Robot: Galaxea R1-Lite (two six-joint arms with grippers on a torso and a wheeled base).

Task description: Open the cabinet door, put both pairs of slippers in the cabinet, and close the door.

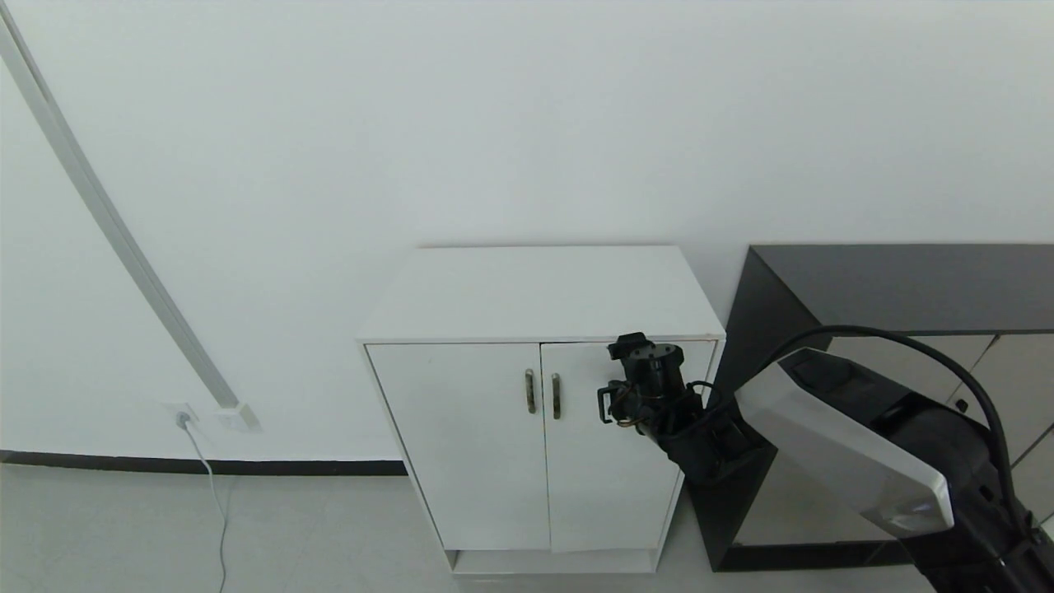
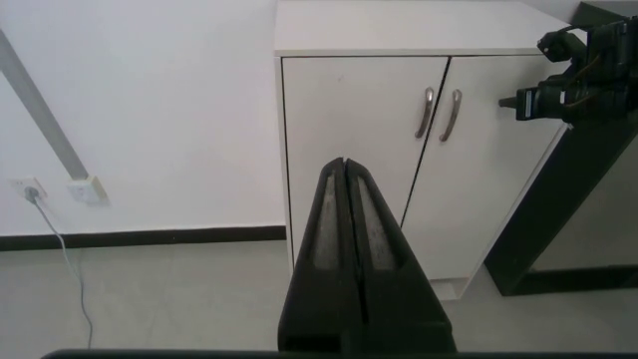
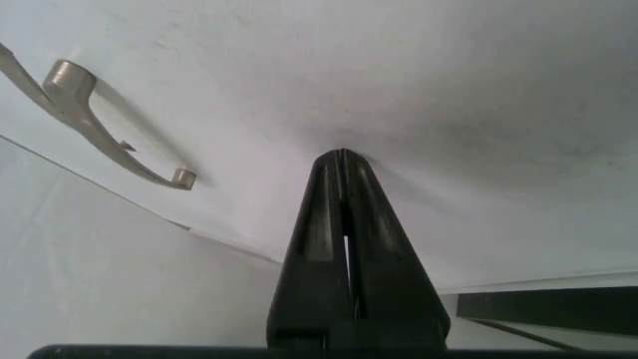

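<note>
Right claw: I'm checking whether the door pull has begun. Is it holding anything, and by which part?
Nothing. The right claw is shut and empty, close to the right door, apart from its handle.

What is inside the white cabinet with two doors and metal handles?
The inside cannot be seen: both doors of the white cabinet are shut and cover it. Only the door fronts and the two metal handles show, with the right gripper, shut, close to the right door.

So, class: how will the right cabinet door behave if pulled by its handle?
The door looks flat and rigid, so it probably swings without flexing. Its handle sits at the centre seam, suggesting outer-edge hinges. The cabinet, broad and floor-standing, seems unlikely to tip.
</note>
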